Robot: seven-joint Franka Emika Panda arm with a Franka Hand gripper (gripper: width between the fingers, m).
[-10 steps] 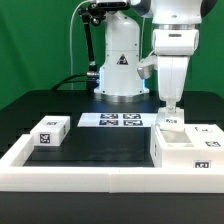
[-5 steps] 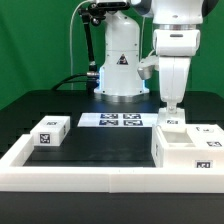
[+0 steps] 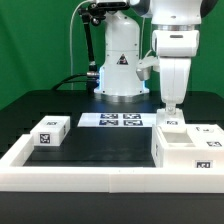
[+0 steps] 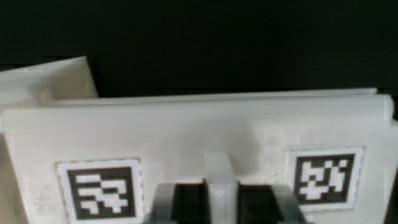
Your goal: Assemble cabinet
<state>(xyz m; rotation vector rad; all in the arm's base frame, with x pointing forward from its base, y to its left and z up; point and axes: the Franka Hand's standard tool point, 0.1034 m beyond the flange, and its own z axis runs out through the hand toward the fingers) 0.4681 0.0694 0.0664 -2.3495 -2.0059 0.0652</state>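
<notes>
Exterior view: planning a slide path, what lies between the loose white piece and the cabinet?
In the exterior view, only bare black table separates the loose white piece from the cabinet; the marker board lies farther back.

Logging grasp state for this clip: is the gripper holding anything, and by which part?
Yes. The gripper is down at the upper back edge of the cabinet, and it clamps a white part there.

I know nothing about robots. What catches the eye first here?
The white gripper hangs at the top of the cabinet, the large white box on the exterior view's right. A small white block with a black-and-white tag sits alone on the left of that view, and the marker board lies flat at the back, between them.
</notes>
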